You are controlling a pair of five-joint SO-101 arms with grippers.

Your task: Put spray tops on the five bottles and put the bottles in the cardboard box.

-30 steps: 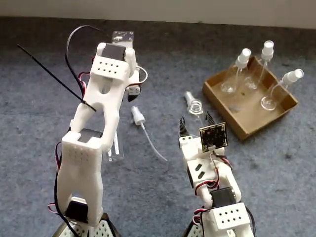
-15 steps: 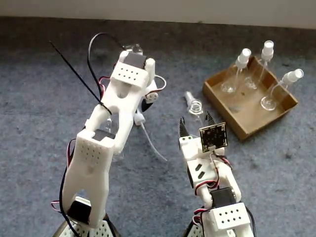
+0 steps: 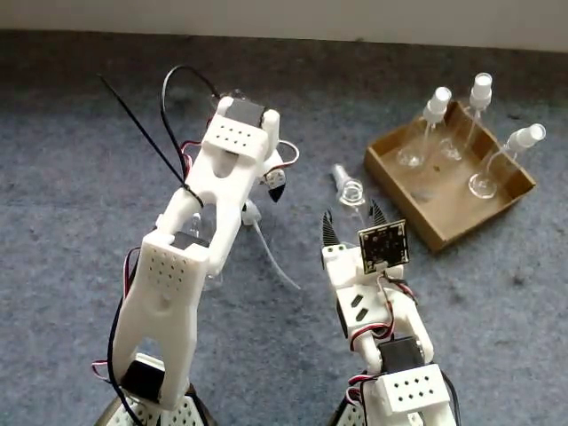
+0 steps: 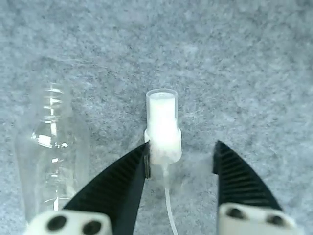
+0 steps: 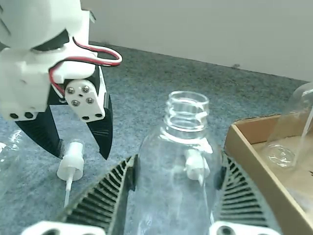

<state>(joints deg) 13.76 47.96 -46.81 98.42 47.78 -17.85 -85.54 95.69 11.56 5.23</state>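
Left gripper (image 4: 182, 147) stands spread wide astride the spray top (image 4: 163, 127), one finger (image 4: 129, 174) touching its collar, nothing held. The top lies on the carpet (image 4: 254, 58) at 9 o'clock of the open bottle (image 5: 188, 112), which the right gripper (image 5: 177, 161) clasps by its walls.

I judge the top light and stiff at the collar, with a whippy tube, so I would grip it at the collar.

The left wrist view gives me that finger contact. The high view has the arm over it, but places the cardboard box (image 3: 402, 206) at 3 o'clock of the bottle.

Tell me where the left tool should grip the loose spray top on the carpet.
Grip the wide collar of the spray top, coming straight down with the left tool open across it. It lies flat, so both collar sides are exposed; the dip tube looks too thin and bendy to hold.
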